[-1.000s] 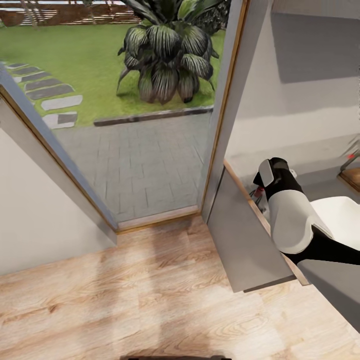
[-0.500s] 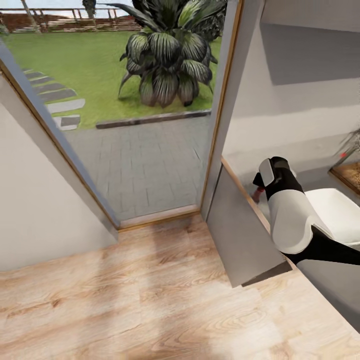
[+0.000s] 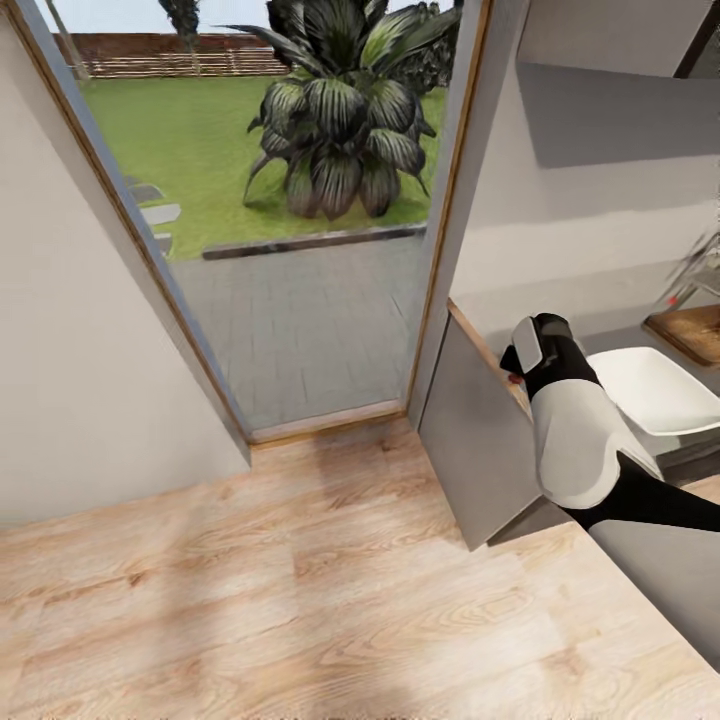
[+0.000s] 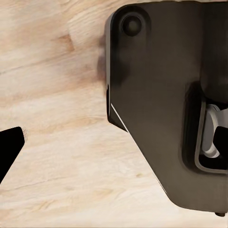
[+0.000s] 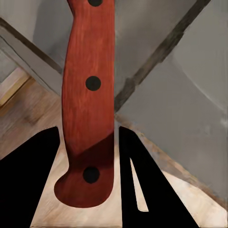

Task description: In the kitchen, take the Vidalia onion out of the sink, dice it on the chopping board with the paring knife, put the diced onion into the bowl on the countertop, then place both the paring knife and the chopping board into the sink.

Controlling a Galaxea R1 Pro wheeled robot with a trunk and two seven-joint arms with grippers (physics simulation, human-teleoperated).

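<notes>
My right gripper (image 5: 88,137) is shut on the paring knife (image 5: 90,71), whose red riveted handle stands between the two black fingers; the blade is out of view. In the head view my right gripper (image 3: 516,368) hovers over the left end of the grey countertop (image 3: 605,338). The white bowl (image 3: 665,392) sits on the countertop just right of my forearm. A corner of the brown chopping board (image 3: 695,330) lies beyond it at the frame's right edge. The onion and the sink basin are out of view. One black finger (image 4: 9,148) of my left gripper hangs over the wooden floor.
An open doorway (image 3: 300,300) leads to a paved patio and a lawn with a large plant (image 3: 335,120). White wall (image 3: 90,350) flanks it on the left. The counter's grey end panel (image 3: 475,450) stands beside the door frame. Light wooden floor (image 3: 300,600) spreads below. My dark base (image 4: 156,95) sits underneath.
The whole view has swung and tilted, bringing more of the bowl and the chopping board into sight at the right. The right arm keeps the knife in hand.
</notes>
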